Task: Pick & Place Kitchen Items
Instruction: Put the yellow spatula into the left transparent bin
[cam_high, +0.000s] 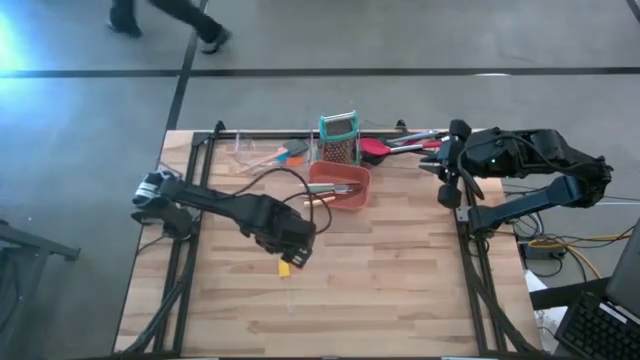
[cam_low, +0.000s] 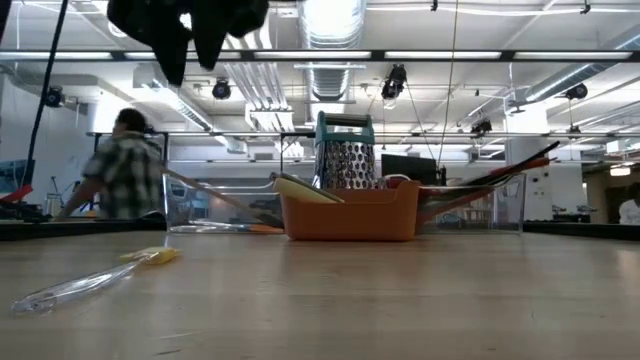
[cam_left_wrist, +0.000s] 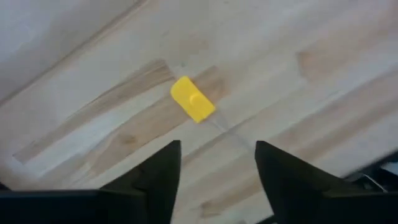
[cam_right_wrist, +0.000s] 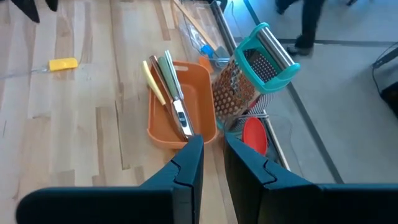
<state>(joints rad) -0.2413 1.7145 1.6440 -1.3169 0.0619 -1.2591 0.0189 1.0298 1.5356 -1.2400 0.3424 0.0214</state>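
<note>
The wooden worktop (cam_high: 400, 290) carries an orange bin (cam_high: 340, 186) near its far edge, with a teal-framed grater (cam_high: 339, 138) standing just behind it. Knives with yellow and green handles (cam_right_wrist: 163, 81) lie lengthwise inside the bin. More utensils, among them a red spoon (cam_high: 375, 149), lie along the far edge beside the grater. The left hand (cam_high: 290, 243) hangs above the middle of the worktop, fingers (cam_left_wrist: 155, 177) spread apart and empty, over a yellow-headed scraper with a clear handle (cam_left_wrist: 193, 99) lying flat on the wood. The right hand (cam_right_wrist: 211, 163) hovers at the far right corner, its fingers nearly together, holding nothing.
</note>
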